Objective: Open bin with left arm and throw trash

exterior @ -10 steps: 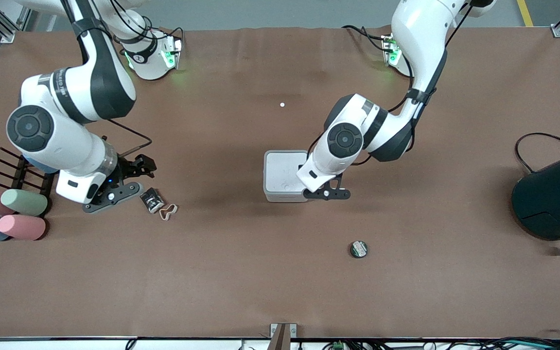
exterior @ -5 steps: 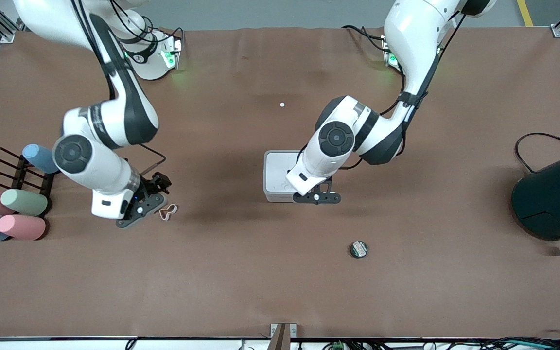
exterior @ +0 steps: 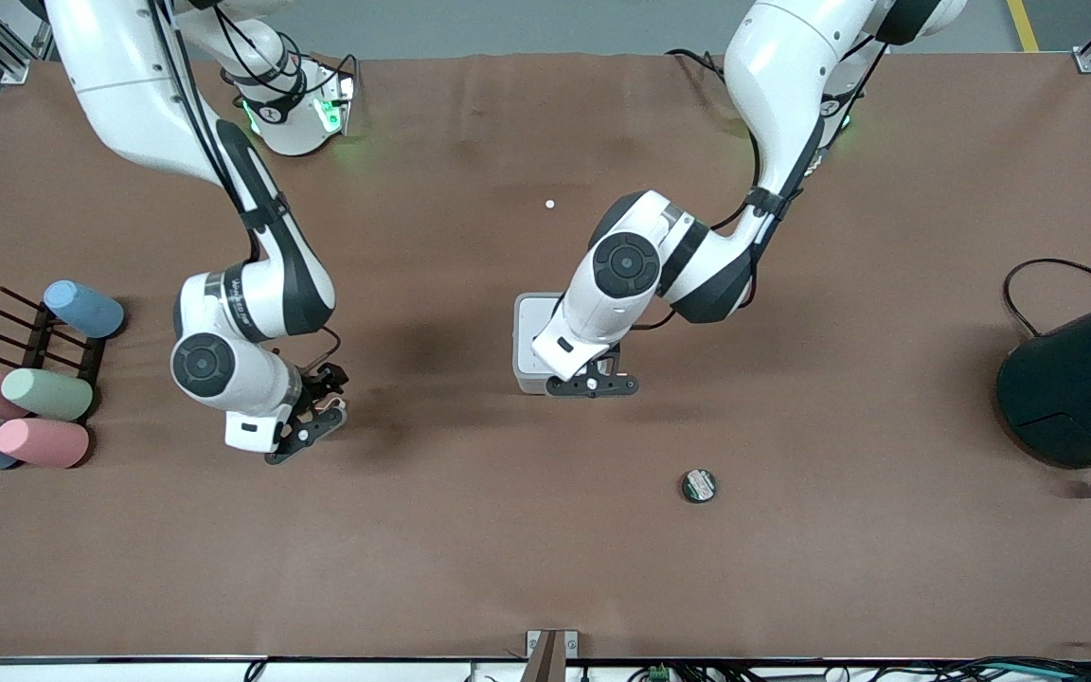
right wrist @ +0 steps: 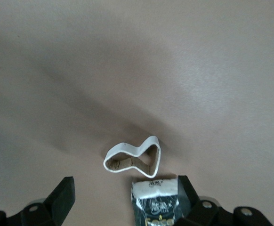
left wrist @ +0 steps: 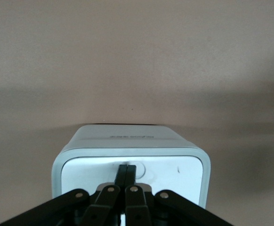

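Observation:
The bin [exterior: 527, 327], a small white-grey box with its lid down, stands mid-table. My left gripper [exterior: 593, 384] is over the bin's edge nearest the front camera. In the left wrist view the gripper [left wrist: 127, 167] is shut and empty, its tips at a round mark on the lid [left wrist: 174, 169]. My right gripper [exterior: 304, 426] hangs low over the table and hides the wrapper in the front view. In the right wrist view it [right wrist: 125, 190] is open. The black-and-white wrapper [right wrist: 156, 202] lies against one finger [right wrist: 188, 188], with the tan strip [right wrist: 133, 157] just ahead. The green disc [exterior: 698, 485] lies alone, nearer the front camera.
Pastel cylinders [exterior: 44, 393] and a black rack [exterior: 34, 332] sit at the right arm's end. A big dark teal cylinder [exterior: 1081, 379] with a cable is at the left arm's end. A small white speck [exterior: 550, 204] lies near the bases.
My right arm swung from beside the rack to over the wrapper and strip, covering them in the front view. My left gripper slid along the bin's near edge toward the right arm's end.

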You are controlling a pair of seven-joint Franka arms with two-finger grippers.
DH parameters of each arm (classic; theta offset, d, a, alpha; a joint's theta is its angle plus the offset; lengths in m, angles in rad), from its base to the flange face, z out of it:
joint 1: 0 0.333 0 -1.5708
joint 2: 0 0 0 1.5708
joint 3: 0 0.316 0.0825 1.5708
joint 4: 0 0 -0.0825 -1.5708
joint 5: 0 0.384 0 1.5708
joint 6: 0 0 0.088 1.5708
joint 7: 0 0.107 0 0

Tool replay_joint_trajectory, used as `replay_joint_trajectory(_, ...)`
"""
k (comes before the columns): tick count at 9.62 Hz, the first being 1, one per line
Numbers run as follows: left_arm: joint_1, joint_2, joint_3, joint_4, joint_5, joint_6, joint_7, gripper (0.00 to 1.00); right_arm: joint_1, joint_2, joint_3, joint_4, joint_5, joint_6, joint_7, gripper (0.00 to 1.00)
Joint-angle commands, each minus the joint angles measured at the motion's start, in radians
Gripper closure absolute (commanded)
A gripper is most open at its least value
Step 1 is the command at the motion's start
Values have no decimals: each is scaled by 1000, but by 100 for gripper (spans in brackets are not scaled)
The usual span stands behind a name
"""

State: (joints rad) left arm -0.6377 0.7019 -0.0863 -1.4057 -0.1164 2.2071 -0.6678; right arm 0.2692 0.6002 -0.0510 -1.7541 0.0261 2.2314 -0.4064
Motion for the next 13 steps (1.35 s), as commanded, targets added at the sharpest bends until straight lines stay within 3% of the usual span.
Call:
replay_joint_trajectory(1,-17,62,7,30,-9,43,8,99,-7,31,3,-4,14,63,-17,5)
replay_joint_trajectory(4,-16,41,7,30,-3,22,4,95,-1,47,3,-31,14,131,-19,5)
replay_joint_trajectory(6,10,-60,19,30,-3,-129,7,88,-2,47,3,-65,11,178,-26,5)
replay_joint_trajectory(8,93,-146,13,24,-2,-257,14,54,-8,46,5,-82,11,178,-78,14)
replay_joint_trajectory(9,117,-165,14,22,3,-309,48,41,-7,46,5,-84,11,175,-83,20)
replay_joint_trajectory(10,159,-170,17,-13,6,-358,176,15,-7,44,5,-84,11,172,-81,28)
replay_joint_trajectory(11,174,-168,16,-71,39,-313,265,1,-7,44,5,-84,12,169,-78,38)
replay_joint_trajectory(13,197,-154,19,-146,81,-273,264,1,-7,44,7,-82,15,162,-69,61)
